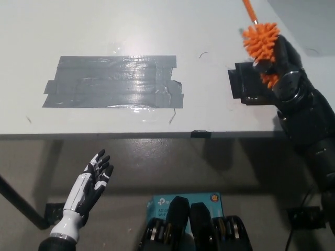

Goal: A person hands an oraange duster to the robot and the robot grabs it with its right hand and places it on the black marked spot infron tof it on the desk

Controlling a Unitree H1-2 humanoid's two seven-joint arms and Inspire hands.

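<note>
The orange duster (pixel 260 41) has a spiky head and an orange handle running up out of the top edge. My black right hand (pixel 285 65) is raised at the right of the white desk (pixel 157 31), fingers closed around the duster's spiky head. Hand and duster hover over a small black taped mark (pixel 245 83) on the desk's right side. Part of the mark is hidden behind the hand. My white left hand (pixel 94 180) rests below the desk's front edge at lower left, fingers spread and holding nothing.
A large patch of grey tape strips (pixel 112 82) covers the desk's middle left. A blue box (pixel 162 201) lies on the floor below the desk. A black desk leg (pixel 21 206) crosses the lower left.
</note>
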